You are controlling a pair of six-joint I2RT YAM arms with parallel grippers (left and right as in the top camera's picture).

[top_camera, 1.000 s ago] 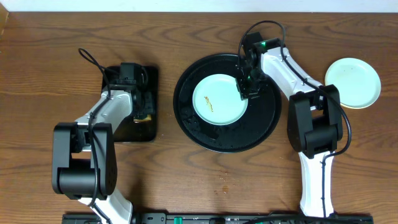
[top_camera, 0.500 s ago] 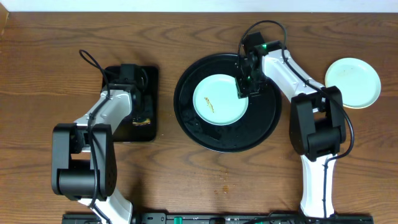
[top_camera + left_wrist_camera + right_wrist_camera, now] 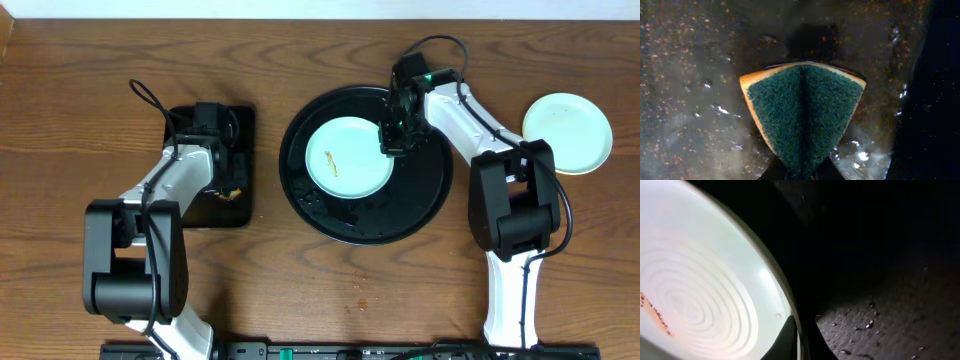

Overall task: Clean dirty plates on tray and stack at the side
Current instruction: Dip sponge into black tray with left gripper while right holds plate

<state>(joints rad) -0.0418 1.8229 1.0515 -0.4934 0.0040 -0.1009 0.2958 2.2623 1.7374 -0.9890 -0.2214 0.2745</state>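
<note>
A pale mint-blue plate (image 3: pixel 347 157) with a thin brown smear rests in the large round black tray (image 3: pixel 420 205). My right gripper (image 3: pixel 391 137) is shut on the plate's right rim; in the right wrist view the rim (image 3: pixel 785 307) runs between the fingers (image 3: pixel 799 342). A pale plate (image 3: pixel 568 132) lies on the wood at the right; any plate under it is hidden. My left gripper (image 3: pixel 226 178) is shut on a green and yellow sponge (image 3: pixel 802 112), folded between the jaws (image 3: pixel 801 172) over the small rectangular black tray (image 3: pixel 238 125).
The small tray's wet floor (image 3: pixel 695 85) glistens with drops. Bare brown wood (image 3: pixel 330 290) lies in front of both trays. The round tray's floor (image 3: pixel 890 315) carries small specks.
The plate has shifted a little up and to the left in the tray with my right gripper on its rim. The left arm has barely moved.
</note>
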